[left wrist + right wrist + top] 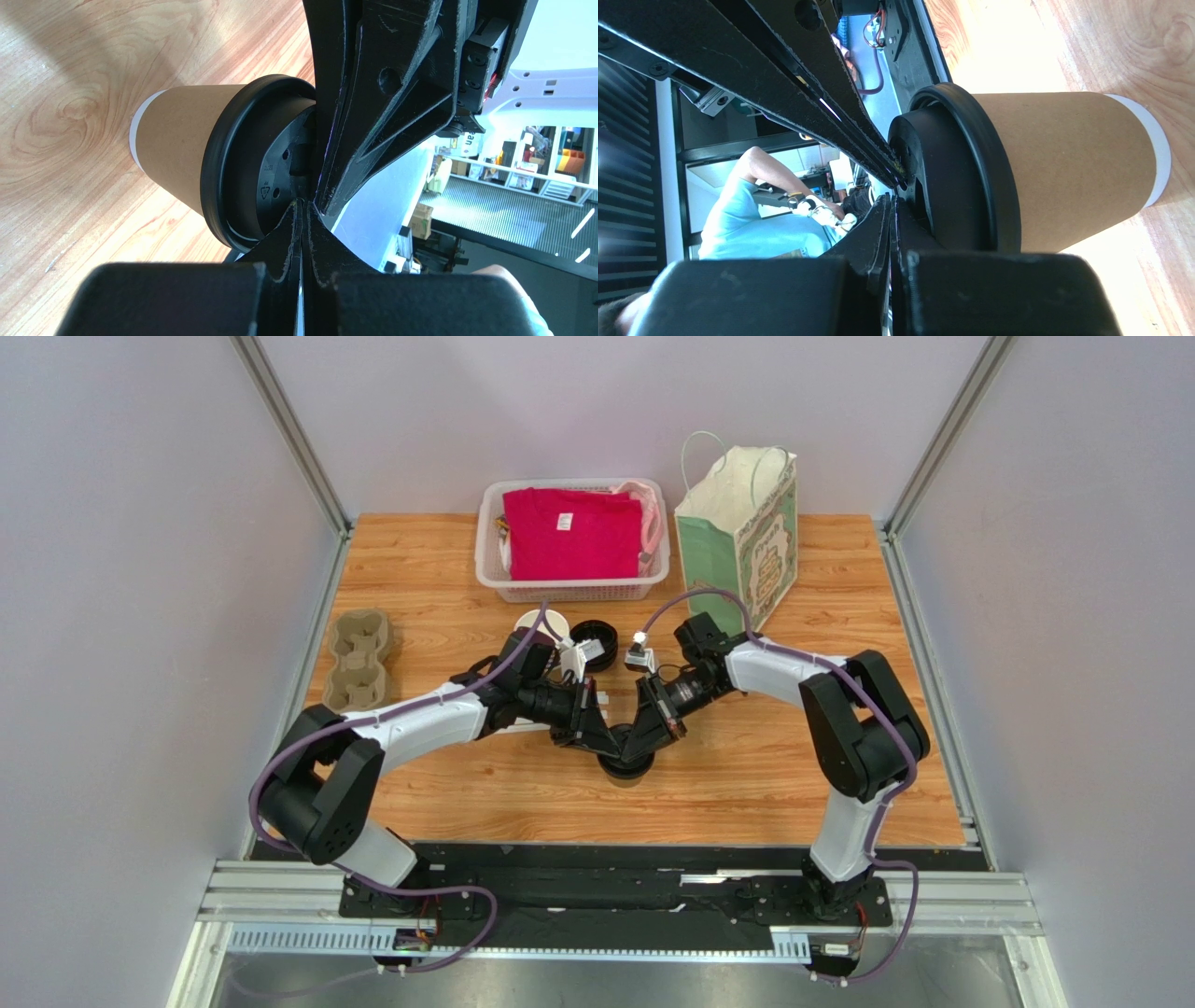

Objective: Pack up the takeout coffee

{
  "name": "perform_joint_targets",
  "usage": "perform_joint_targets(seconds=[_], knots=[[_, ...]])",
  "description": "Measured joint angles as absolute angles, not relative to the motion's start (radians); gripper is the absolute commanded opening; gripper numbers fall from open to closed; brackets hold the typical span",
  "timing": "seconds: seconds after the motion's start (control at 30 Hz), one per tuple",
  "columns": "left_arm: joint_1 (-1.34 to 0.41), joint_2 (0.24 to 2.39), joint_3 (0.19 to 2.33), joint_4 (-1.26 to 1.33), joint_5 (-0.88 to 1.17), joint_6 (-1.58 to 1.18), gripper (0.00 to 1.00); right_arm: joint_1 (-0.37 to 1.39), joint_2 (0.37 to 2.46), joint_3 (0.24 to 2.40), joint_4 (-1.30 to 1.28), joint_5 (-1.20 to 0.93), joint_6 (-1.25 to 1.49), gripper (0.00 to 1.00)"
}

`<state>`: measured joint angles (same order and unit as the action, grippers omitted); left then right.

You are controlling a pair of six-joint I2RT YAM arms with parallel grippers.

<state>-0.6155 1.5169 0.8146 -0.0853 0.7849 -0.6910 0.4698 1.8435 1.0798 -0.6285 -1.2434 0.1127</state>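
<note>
The takeout coffee (175, 147) stands on the surface (786, 770) at the top view's centre, black lid (242, 175) on. The left fingers (284, 238) and right fingers (871, 238) are each pressed together, tips against the lid, holding nothing. Lidding looks done; loading it into the carrier (358, 661) or paper bag (741, 532) is left.

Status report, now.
Left gripper, right gripper shut, tips on lid. Takeout coffee standing on table, not packed. Paper bag stands at far edge.
</note>
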Motion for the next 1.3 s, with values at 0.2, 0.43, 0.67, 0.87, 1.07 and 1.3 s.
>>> perform_joint_targets(seconds=[0.2,0.43,0.67,0.87,1.07,1.3], knots=[[-0.616,1.517,0.815,-0.084,0.788,-0.689,0.00,0.471,1.815,1.070,-0.622,-1.205,0.123,0.00],[-0.616,1.515,0.815,-0.078,0.796,-0.688,0.00,0.471,1.777,1.067,-0.623,-1.172,0.124,0.01],[-0.616,1.512,0.815,-0.080,0.794,-0.681,0.00,0.475,1.708,1.074,-0.652,-1.095,0.127,0.03],[-0.616,1.512,0.815,-0.083,0.789,-0.677,0.00,0.494,1.665,1.055,-0.650,-1.083,0.140,0.04],[-0.616,1.512,0.819,-0.087,0.776,-0.674,0.00,0.507,1.718,1.048,-0.648,-1.085,0.147,0.03],[-0.615,1.512,0.820,-0.089,0.772,-0.675,0.00,0.487,1.768,1.047,-0.650,-1.118,0.160,0.02]])
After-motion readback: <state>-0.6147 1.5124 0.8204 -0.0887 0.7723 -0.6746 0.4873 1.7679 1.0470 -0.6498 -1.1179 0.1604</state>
